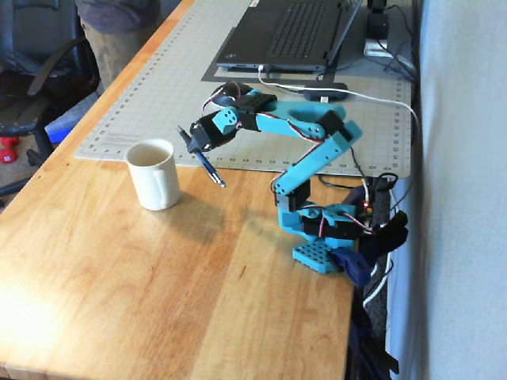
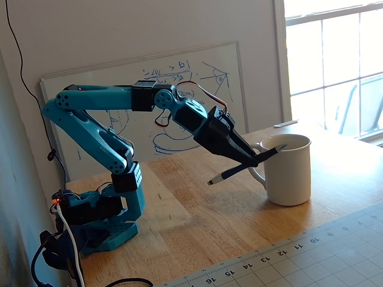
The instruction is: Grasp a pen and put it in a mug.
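Now my gripper is clamped on the pen, up off the table, just beside the mug. Behind it sit a mouse and laptop.

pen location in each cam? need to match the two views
A fixed view, high and angled: pen left of centre, held in the air by the gripper, just right of the mug.
A fixed view, low side-on: pen right of centre, tilted, upper end by the mug rim.
Shared landmark: the mug.
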Controlling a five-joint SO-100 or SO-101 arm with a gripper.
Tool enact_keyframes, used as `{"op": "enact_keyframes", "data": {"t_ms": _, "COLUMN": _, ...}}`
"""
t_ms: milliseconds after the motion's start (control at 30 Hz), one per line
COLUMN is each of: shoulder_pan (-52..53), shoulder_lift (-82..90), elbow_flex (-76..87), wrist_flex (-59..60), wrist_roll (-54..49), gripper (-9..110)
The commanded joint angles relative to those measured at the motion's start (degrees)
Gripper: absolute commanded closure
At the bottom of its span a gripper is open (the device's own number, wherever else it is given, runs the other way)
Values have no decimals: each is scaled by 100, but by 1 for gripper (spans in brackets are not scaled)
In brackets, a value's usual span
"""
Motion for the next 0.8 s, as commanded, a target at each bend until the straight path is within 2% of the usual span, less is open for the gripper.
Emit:
{"op": "enact_keyframes", "data": {"t_ms": 0, "shoulder_pan": -114, "shoulder_lift": 1020, "elbow_flex": -176, "wrist_flex": -79, "wrist_roll": -62, "gripper": 100}}
{"op": "enact_keyframes", "data": {"t_ms": 200, "shoulder_pan": -176, "shoulder_lift": 1942, "elbow_flex": -255, "wrist_flex": -958, "wrist_roll": -62, "gripper": 100}}
{"op": "enact_keyframes", "data": {"t_ms": 333, "shoulder_pan": -387, "shoulder_lift": 1969, "elbow_flex": -246, "wrist_flex": -1819, "wrist_roll": -70, "gripper": 100}}
{"op": "enact_keyframes", "data": {"t_ms": 533, "shoulder_pan": -1213, "shoulder_lift": 1134, "elbow_flex": -237, "wrist_flex": -3243, "wrist_roll": -79, "gripper": 100}}
{"op": "enact_keyframes", "data": {"t_ms": 767, "shoulder_pan": -1477, "shoulder_lift": -229, "elbow_flex": -334, "wrist_flex": -4860, "wrist_roll": -88, "gripper": 100}}
